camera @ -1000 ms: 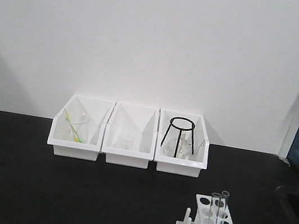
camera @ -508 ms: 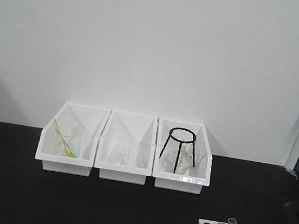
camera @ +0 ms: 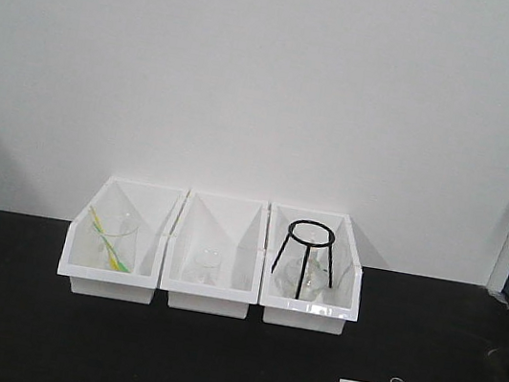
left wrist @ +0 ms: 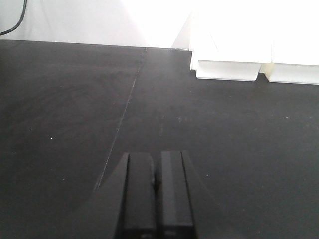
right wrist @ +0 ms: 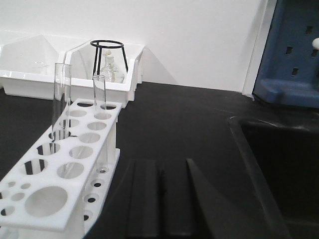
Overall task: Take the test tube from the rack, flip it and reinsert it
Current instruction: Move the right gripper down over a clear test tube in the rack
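The right end effector [right wrist: 159, 167] is closed and empty, just beside the rack [right wrist: 110, 142] — the left end effector [left wrist: 156, 162], closed too, is over the bench [left wrist: 224, 149]. The tube [right wrist: 98, 99] stands upright in a far hole; better to open first, then grip above the plate, clear of the other tube [right wrist: 62, 94].

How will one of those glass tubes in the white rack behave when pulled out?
The tube looks like thin clear glass, so probably fragile and slippery. Slim and round, it would likely roll if laid down. Standing upright in the rack, it should lift straight out.
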You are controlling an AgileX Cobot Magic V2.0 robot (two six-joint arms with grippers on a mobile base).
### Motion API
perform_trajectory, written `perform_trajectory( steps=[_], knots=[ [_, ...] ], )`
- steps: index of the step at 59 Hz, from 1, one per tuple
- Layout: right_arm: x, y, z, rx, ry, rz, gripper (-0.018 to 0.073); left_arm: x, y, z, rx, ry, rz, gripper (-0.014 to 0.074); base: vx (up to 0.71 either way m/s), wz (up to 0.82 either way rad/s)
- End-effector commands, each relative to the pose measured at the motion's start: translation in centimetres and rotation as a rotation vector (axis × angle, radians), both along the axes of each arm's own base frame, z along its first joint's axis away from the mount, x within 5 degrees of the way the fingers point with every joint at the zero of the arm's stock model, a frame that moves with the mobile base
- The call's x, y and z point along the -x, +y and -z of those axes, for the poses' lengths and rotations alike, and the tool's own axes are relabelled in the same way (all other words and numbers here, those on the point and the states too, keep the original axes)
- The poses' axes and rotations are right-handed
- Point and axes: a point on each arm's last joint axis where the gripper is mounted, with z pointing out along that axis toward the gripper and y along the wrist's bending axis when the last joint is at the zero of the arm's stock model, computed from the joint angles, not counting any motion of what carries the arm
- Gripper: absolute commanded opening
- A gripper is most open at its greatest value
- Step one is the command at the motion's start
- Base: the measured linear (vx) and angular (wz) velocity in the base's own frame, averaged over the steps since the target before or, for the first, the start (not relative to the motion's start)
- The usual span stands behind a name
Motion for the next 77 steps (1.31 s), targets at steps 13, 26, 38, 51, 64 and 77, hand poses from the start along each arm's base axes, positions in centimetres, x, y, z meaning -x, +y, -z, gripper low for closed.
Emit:
perform_trajectory(
  steps=[13,26,38,51,64,77],
  knots=[
    [0.0,0.1,-1.7,-0.011,-0.190,-0.012,-0.0008,-0.1,-0.1,-0.8,-0.005,-0.099,0.011,-0.0006,0.00,0.00],
    [0.3,0.3,-3.4,-0.030,-0.380,-0.031,-0.0008,-0.1,-0.1,-0.8,-0.005,-0.099,0.011,-0.0006,0.00,0.00],
    [0.6,0.1,-6.8,-0.051,-0.336,-0.017,-0.0008,-0.1,-0.1,-0.8,-0.005,-0.099,0.011,-0.0006,0.00,0.00],
    [-1.8,0.1,-11.5,-0.039,-0.144,0.003,-0.0005,-0.1,-0.1,-0.8,-0.005,-0.099,0.011,-0.0006,0.00,0.00],
    [-4.8,0.4,-10.7,-0.037,-0.041,-0.002,0.0009,-0.1,-0.1,-0.8,-0.005,-0.099,0.011,-0.0006,0.00,0.00],
    [-6.8,0.6,-9.8,-0.091,0.029,0.003,0.0089,-0.1,-0.1,-0.8,-0.005,-0.099,0.011,-0.0006,0.00,0.00]
  ],
)
